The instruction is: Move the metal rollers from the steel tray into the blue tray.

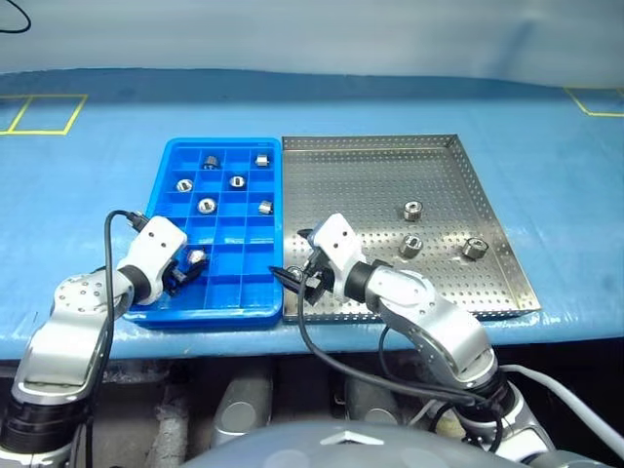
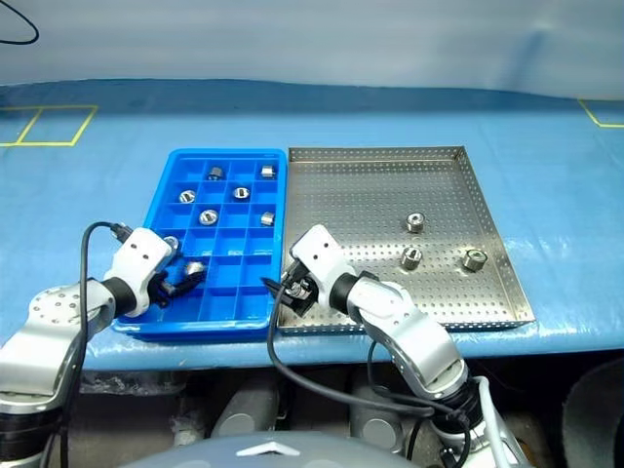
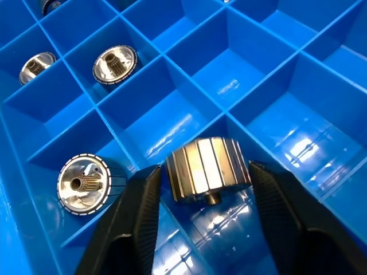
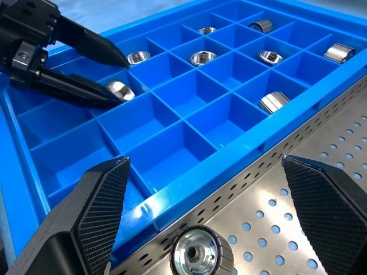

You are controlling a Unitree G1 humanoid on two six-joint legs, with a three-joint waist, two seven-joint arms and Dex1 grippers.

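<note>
On the tabletop [image 1: 78, 156], the left hand [image 3: 200, 197] stands open astride a roller [image 3: 207, 169] in the blue tray [image 1: 174, 317], the right hand [image 4: 200, 215] gapes over a roller [image 4: 196, 253] in the steel tray [image 1: 507, 283], where four metal rollers [image 1: 411, 246] lie.

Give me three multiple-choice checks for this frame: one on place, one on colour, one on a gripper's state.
1. The left gripper is over: A the perforated tray; B the blue tray; C bare table.
2. The perforated tray is: A silver; B red; C green.
3. The right gripper is: A shut on a roller; B shut, empty; C open.
Answers: B, it hangs over a blue compartment; A, it is bare shiny metal; C, its jaws stand wide apart.
</note>
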